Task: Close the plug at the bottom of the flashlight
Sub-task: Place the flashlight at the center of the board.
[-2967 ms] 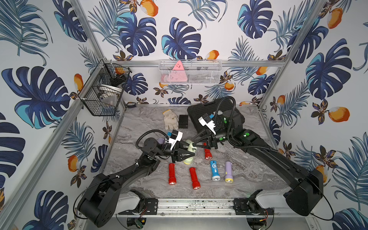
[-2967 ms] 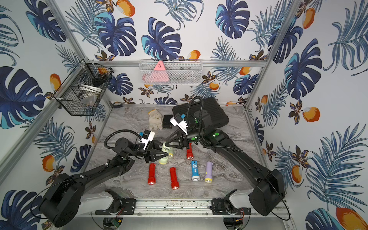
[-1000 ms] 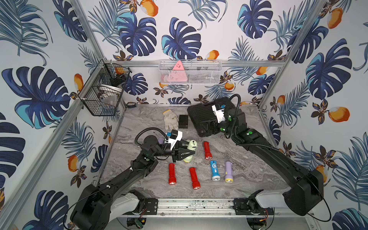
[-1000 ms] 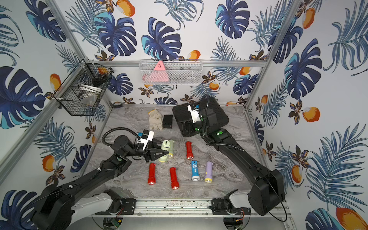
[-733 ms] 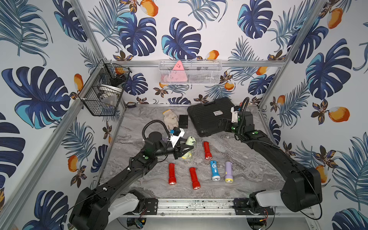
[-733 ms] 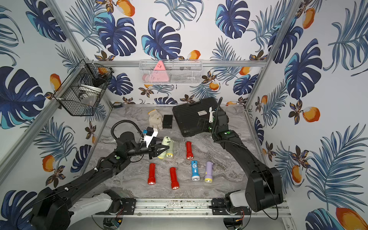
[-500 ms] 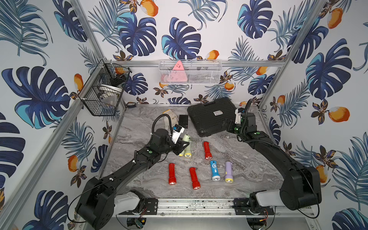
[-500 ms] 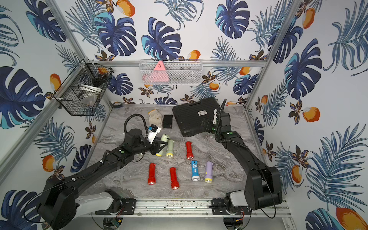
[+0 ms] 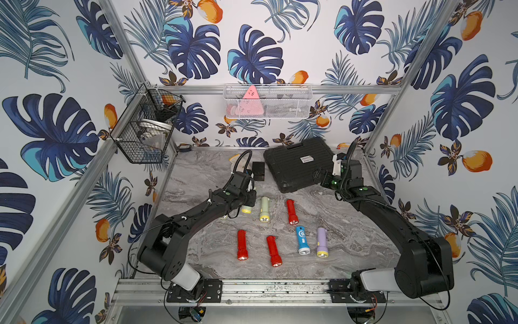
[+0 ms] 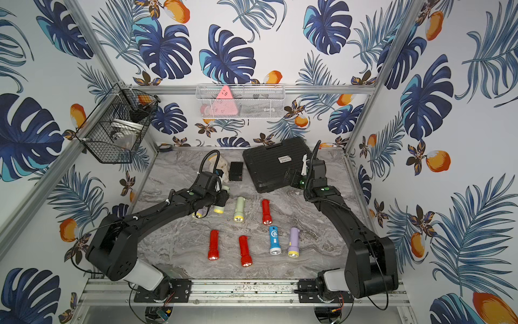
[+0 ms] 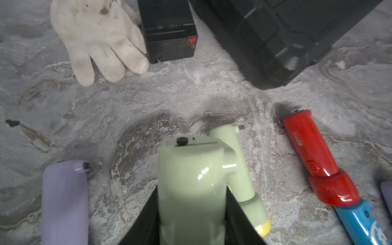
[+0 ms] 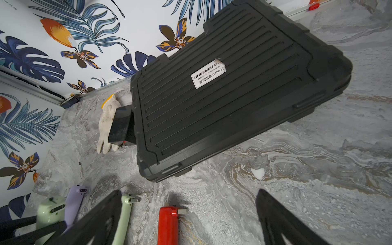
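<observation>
My left gripper [image 11: 192, 203] is shut on a pale green flashlight [image 11: 191, 182], gripping its body with the bottom end pointing up toward the wrist camera. That end shows a black knob [image 11: 182, 140] beside a thin slot. In both top views the held flashlight's yellow head [image 9: 246, 209] [image 10: 218, 209] peeks out under the left gripper [image 9: 248, 196], low over the marble table. My right gripper [image 12: 186, 220] stands open and empty, off to the right beside the black case [image 9: 297, 168]. Its fingers [image 12: 275, 220] are spread wide.
Several flashlights lie in rows on the table: green [image 9: 264, 209], red [image 9: 291, 211], blue [image 9: 302, 239], lilac [image 9: 321, 241], two red [image 9: 241, 244] [image 9: 273, 250], and a lilac one [image 11: 64, 201] by the left gripper. A white glove [image 11: 99, 38] and a small black box [image 11: 169, 31] lie behind.
The left gripper turned and carried the green flashlight back and left, down beside the row. The right arm drew away to the right, by the case, and its jaws widened.
</observation>
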`<state>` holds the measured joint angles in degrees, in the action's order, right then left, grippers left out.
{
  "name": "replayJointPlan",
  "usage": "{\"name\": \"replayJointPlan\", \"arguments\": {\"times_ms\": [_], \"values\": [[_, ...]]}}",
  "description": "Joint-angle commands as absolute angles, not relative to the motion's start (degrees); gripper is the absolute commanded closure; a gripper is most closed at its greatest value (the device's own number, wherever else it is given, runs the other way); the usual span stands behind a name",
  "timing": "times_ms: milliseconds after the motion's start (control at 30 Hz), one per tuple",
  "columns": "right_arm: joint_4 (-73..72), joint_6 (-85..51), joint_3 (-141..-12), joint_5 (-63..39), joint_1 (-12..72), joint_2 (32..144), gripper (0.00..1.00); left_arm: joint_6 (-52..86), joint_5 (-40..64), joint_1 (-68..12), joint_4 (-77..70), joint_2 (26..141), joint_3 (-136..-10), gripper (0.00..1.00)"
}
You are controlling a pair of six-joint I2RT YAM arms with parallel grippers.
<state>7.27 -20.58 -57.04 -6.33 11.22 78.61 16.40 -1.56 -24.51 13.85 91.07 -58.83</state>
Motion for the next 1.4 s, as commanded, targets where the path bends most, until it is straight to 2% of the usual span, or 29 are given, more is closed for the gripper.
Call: {"name": "replayJointPlan", "arguments": {"times_ms": [0, 600, 833, 900, 1000, 1033, 1067, 1100, 1367], "values": [[5.19, -21.25, -56.54, -5.06, 11.25, 77.32, 0.0, 17.6, -4.03, -23.46, 16.67, 93.92, -60.43, 1.0], [5.81, -21.18, -56.89, -4.36, 11.24, 77.32, 0.0, 17.49, 1.08, -20.51, 19.58, 105.17, -65.22, 1.0], [5.93, -21.18, -56.82, -3.67, 11.16, 77.08, 0.0, 17.84, 1.17, -20.56, 20.55, 106.63, -65.68, 0.77], [5.89, -21.18, -56.75, -3.53, 11.16, 77.04, 0.0, 17.76, 1.12, -20.54, 20.89, 106.63, -65.9, 0.6], [6.02, -21.36, -56.89, -3.36, 11.16, 77.0, 0.0, 17.67, 1.01, -20.48, 21.68, 106.62, -66.42, 0.52], [5.98, -21.28, -56.91, -3.3, 11.16, 76.99, 0.0, 17.67, 0.92, -20.49, 21.84, 106.57, -66.51, 0.4], [6.12, -21.27, -56.95, -3.35, 11.16, 77.0, 0.0, 17.68, 0.98, -20.5, 21.88, 106.47, -66.56, 0.34], [6.06, -21.27, -56.9, -3.35, 11.16, 77.0, 0.0, 17.75, 1.06, -20.49, 22.05, 106.28, -66.79, 0.31], [5.85, -21.27, -56.66, -3.69, 11.16, 76.63, 0.0, 18.09, 2.05, -20.64, 24.5, 103.17, -69.03, 0.31]]}}
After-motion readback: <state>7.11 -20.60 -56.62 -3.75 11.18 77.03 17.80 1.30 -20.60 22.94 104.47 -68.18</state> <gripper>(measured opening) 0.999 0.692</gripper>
